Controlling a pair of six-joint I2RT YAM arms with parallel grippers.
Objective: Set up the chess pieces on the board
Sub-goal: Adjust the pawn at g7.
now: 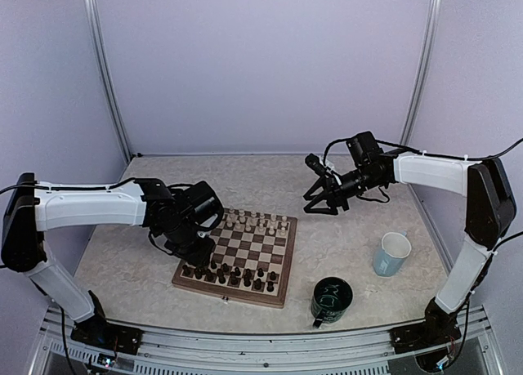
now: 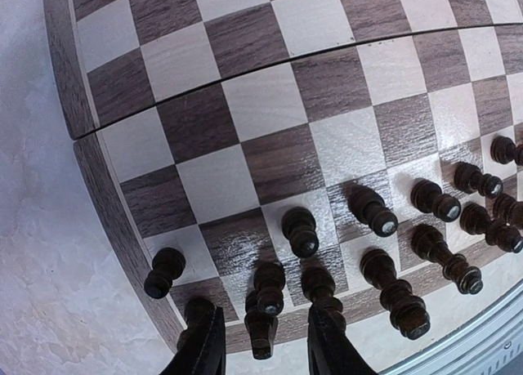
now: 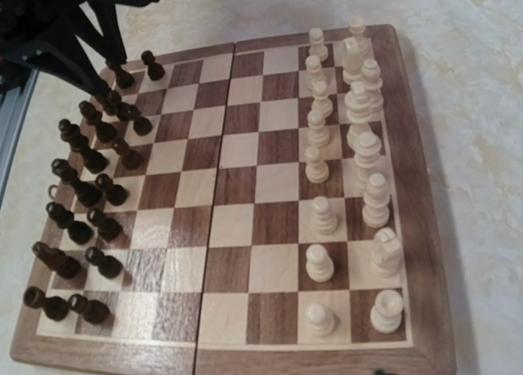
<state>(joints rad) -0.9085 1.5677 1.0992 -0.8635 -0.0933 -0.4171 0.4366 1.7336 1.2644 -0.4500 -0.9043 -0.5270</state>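
Board (image 1: 245,248) on desk (image 1: 343,228), left of centre. Chess pieces (image 1: 233,274) on its two near and two far rows. Near mug (image 1: 331,300) right of board, second mug (image 1: 392,254) farther right. Left pincer (image 2: 261,346) above board's near-left corner.

Left arm (image 1: 82,205), right arm (image 1: 433,171): white shells; black joints; black cables.

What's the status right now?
Left gripper open astride a dark piece at the board edge. Right gripper open, empty, off the board. Cream pieces in two rows. Green mug and pale mug stand clear.
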